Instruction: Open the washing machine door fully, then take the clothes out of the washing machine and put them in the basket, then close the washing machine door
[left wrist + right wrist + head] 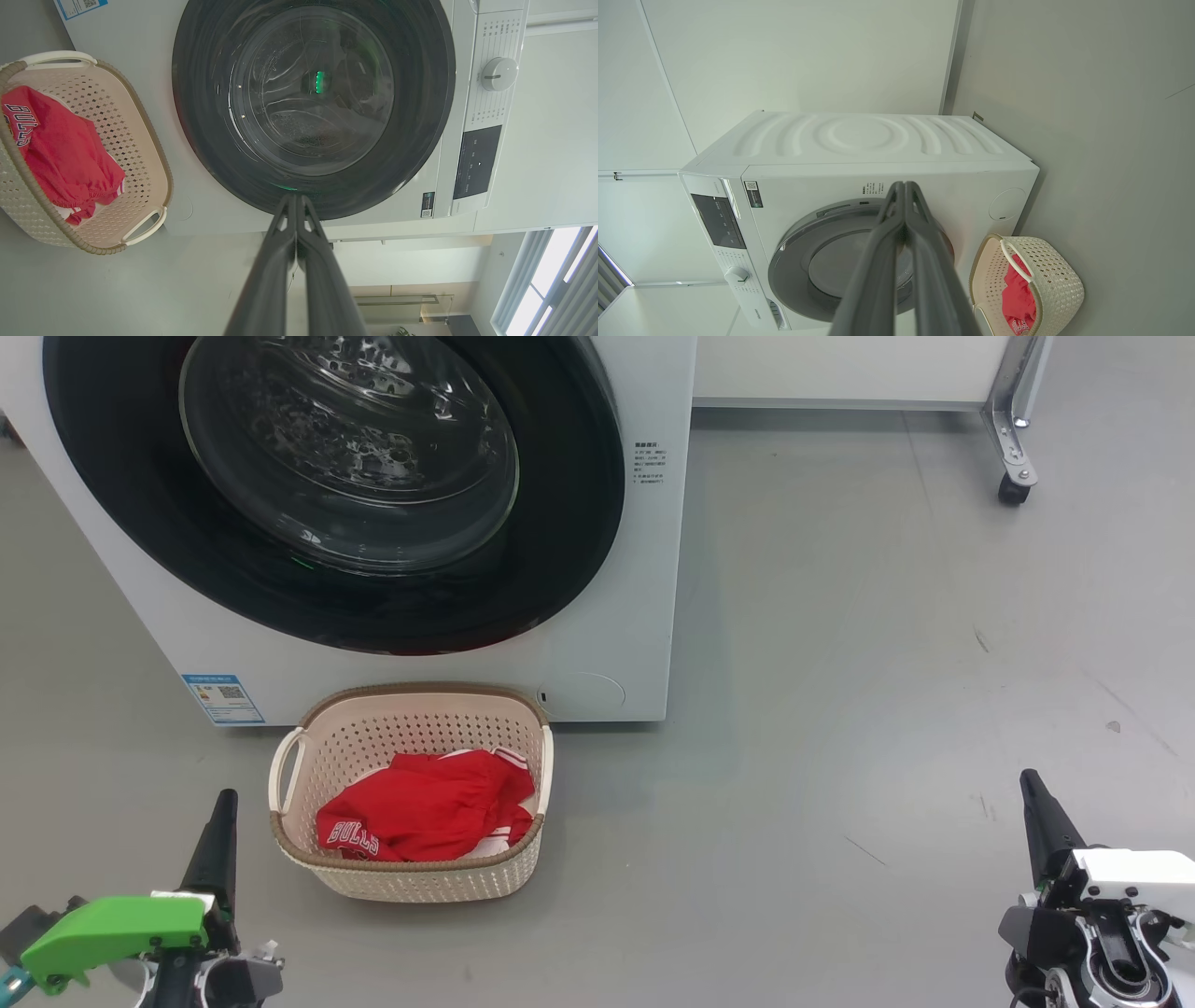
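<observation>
The washing machine (607,644) stands ahead with its black-rimmed door (345,485) shut flat against the front. The red clothes (425,807) with "BULLS" lettering lie in the cream basket (289,775) on the floor just before the machine. My left gripper (224,800) is shut and empty, low at the left, a short way left of the basket. My right gripper (1029,778) is shut and empty, far off to the right. The left wrist view shows the door (308,98), basket (140,135) and clothes (65,154) beyond my closed fingers (295,200). The right wrist view shows the machine (859,144) and basket (1055,275).
Grey floor spreads to the right of the machine. A white cabinet on a metal leg with a caster (1013,485) stands at the back right. The control panel and a dial (499,73) sit on the machine's front.
</observation>
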Robot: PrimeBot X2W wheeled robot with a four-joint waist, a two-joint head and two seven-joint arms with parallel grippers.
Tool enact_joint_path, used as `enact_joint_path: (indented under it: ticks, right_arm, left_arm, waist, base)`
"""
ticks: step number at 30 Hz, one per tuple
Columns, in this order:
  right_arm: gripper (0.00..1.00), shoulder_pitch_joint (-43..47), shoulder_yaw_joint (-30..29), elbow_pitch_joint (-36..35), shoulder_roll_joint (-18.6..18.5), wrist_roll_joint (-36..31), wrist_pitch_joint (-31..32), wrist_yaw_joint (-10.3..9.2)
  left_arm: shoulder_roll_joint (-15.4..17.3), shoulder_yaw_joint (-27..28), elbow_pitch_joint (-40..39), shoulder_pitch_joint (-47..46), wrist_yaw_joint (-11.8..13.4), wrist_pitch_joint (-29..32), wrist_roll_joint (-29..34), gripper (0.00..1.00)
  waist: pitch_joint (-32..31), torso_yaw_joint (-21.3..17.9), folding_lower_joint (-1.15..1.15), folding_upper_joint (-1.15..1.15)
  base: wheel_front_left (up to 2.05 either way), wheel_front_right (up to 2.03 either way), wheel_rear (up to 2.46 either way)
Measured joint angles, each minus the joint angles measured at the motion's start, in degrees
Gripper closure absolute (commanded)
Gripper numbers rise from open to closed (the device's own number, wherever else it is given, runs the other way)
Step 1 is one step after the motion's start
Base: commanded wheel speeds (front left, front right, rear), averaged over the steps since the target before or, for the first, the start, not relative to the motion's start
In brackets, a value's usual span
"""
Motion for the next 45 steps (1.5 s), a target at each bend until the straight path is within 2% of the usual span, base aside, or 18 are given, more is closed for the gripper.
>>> enact_joint_path:
  ticks: [45]
  right_arm:
    - [1.00, 0.01, 0.03, -0.02, 0.00, 0.00, -0.01, 0.00]
  left_arm:
    - [0.00, 0.11, -0.01, 0.00, 0.00, 0.01, 0.00, 1.00]
  waist:
    - [0.00, 0.00, 0.00, 0.00]
  base:
    - [0.00, 0.00, 0.00]
